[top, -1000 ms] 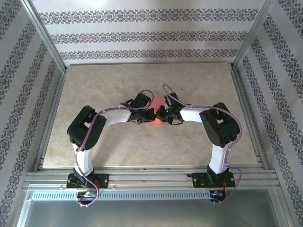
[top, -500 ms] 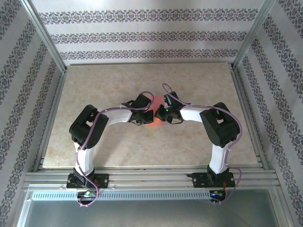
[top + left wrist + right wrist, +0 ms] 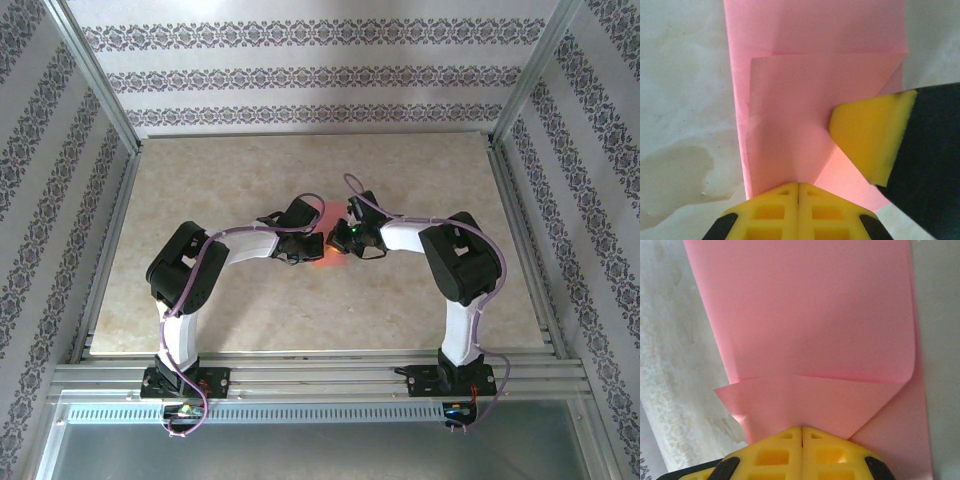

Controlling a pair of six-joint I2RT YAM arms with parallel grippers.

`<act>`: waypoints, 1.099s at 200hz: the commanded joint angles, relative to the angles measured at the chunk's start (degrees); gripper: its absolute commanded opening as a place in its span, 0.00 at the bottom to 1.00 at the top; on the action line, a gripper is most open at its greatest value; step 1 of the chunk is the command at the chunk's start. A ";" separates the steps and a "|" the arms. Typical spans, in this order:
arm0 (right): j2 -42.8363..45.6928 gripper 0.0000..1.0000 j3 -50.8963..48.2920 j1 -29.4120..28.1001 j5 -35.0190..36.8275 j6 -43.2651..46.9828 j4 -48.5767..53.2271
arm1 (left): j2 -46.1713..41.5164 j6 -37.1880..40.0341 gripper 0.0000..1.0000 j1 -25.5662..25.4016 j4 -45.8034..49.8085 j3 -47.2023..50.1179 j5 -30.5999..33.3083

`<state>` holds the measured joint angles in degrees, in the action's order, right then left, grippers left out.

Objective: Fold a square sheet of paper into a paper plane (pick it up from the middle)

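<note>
The thin pink-red square sheet of paper (image 3: pixel 815 95), partly folded with a flap (image 3: pixel 805 130) doubled over it, lies flat at the middle of the beige marbled desk (image 3: pixel 210 180), between the two arms. The left claw (image 3: pixel 798 186) is clenched, with its yellow tips set at the flap's near edge. The right claw (image 3: pixel 801 429) is likewise clenched at the point of a folded corner (image 3: pixel 805 400). Whether a layer is nipped in either cannot be told. Creasing is judged to be the step in hand: the fold is best pressed flat and stroked along its line, with the sheet pinned by the other claw so that nothing is dragged across the smooth desk. The desk is enclosed by walls of striped, patterned wallpaper (image 3: pixel 300 75) and bare aluminium frame posts (image 3: pixel 95 75)
</note>
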<state>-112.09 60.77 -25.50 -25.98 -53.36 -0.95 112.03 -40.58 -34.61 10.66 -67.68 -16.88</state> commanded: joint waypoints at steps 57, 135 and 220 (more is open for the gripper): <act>-2.84 0.06 3.50 9.88 4.85 4.31 3.19 | 0.08 1.29 0.00 0.07 6.92 1.68 -1.01; -1.61 0.06 4.74 8.33 1.55 6.92 5.59 | -2.67 3.09 0.00 0.12 7.27 -1.53 -1.45; 2.64 0.06 -5.41 0.28 3.20 2.08 2.98 | -10.51 0.32 0.14 0.13 4.72 2.49 -0.10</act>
<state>-111.07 59.99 -21.37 -23.81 -48.51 -0.47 104.03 -38.87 -34.50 15.86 -67.83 -17.82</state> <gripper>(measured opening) 0.065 0.125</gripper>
